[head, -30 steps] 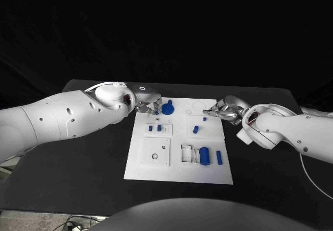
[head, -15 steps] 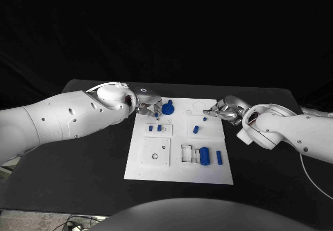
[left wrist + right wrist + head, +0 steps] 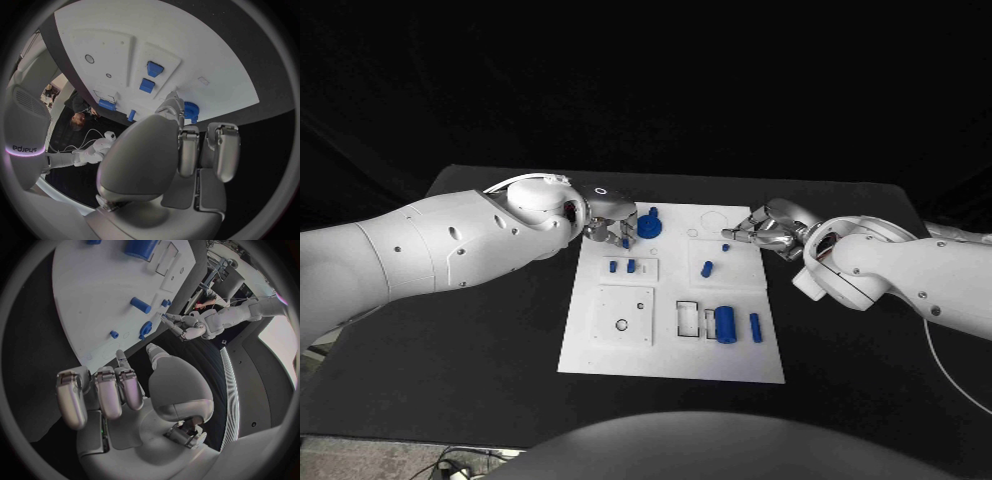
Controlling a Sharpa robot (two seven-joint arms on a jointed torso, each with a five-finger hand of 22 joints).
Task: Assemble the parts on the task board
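The white task board [image 3: 672, 350] lies mid-table. A blue gear [image 3: 648, 222] stands at its far left corner. My left hand [image 3: 607, 225] is right beside it, fingers curled. In the head view the fingertips [image 3: 172, 102] are at a small blue piece, but a grip is not plain. My right hand [image 3: 759, 228] hovers at the board's far right edge, fingers curled on nothing. A tiny blue piece [image 3: 726, 246] lies just by it on the board [image 3: 94, 300]. Two short pegs [image 3: 622, 267] and a third [image 3: 707, 268] are mid-board. A thick blue cylinder [image 3: 726, 324] and a slim one [image 3: 754, 327] lie nearer.
A square plate with small holes [image 3: 625, 315] and a rectangular slot [image 3: 688, 318] take up the board's near half. Black table [image 3: 459, 340] stretches wide on both sides of the board. The right wrist view shows the gear [image 3: 146, 329] and my left hand [image 3: 181, 330] across the board.
My left arm has crept slightly right, closer to the gear. The right hand and the parts on the board have stayed put.
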